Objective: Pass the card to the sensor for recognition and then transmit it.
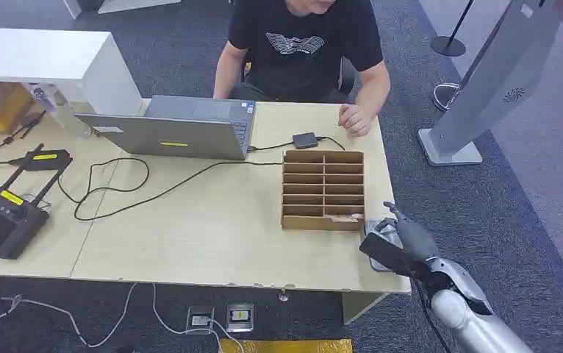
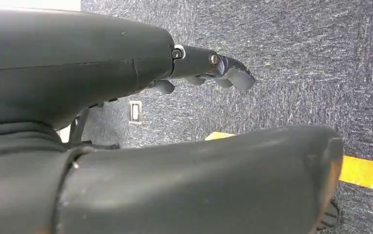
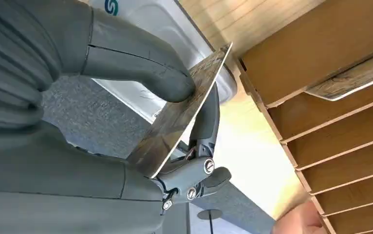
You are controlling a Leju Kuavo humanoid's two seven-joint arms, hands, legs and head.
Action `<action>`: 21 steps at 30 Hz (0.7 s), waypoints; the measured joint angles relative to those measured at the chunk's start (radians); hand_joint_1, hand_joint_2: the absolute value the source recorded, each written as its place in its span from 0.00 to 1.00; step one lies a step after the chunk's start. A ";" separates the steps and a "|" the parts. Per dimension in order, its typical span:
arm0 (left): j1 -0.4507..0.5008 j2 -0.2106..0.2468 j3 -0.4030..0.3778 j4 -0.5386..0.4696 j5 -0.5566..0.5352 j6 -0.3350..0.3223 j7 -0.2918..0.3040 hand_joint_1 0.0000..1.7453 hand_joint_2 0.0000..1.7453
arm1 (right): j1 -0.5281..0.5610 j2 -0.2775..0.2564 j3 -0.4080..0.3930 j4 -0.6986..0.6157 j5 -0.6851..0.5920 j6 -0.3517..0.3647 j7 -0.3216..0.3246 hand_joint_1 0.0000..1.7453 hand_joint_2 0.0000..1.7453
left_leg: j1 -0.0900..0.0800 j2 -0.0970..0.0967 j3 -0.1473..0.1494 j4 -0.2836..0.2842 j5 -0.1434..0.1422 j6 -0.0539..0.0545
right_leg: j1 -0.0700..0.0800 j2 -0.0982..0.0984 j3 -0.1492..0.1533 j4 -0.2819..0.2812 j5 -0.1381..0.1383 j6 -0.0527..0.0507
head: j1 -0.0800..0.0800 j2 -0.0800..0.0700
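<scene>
My right hand (image 1: 405,246) hovers at the table's front right corner and pinches a thin patterned card (image 3: 184,112) between thumb and fingers, held edge-on and tilted. Just beneath it lies the white sensor pad (image 3: 145,29), partly hidden by the hand in the head view (image 1: 383,229). Beside the sensor stands a cardboard slot organizer (image 1: 323,190), whose front wall (image 3: 321,58) is close to the card. Another card (image 1: 346,218) lies in its front right slot (image 3: 355,78). My left hand (image 2: 77,63) hangs over grey carpet, fingers apart and holding nothing.
A person sits across the table with one hand (image 1: 356,118) resting near the organizer. A grey laptop (image 1: 183,129), a small black hub (image 1: 305,140) and trailing cables (image 1: 117,191) occupy the middle. Black devices (image 1: 3,220) sit far left. A white kiosk (image 1: 484,88) stands on the floor at right.
</scene>
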 joint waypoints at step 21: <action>0.000 -0.019 0.002 -0.002 0.003 0.051 -0.008 0.00 0.00 | -0.001 0.028 -0.040 0.028 -0.026 -0.003 0.004 1.00 1.00 | 0.000 0.000 0.001 0.000 0.000 0.000 | 0.000 0.000 0.001 0.000 0.000 0.000 | 0.000 0.000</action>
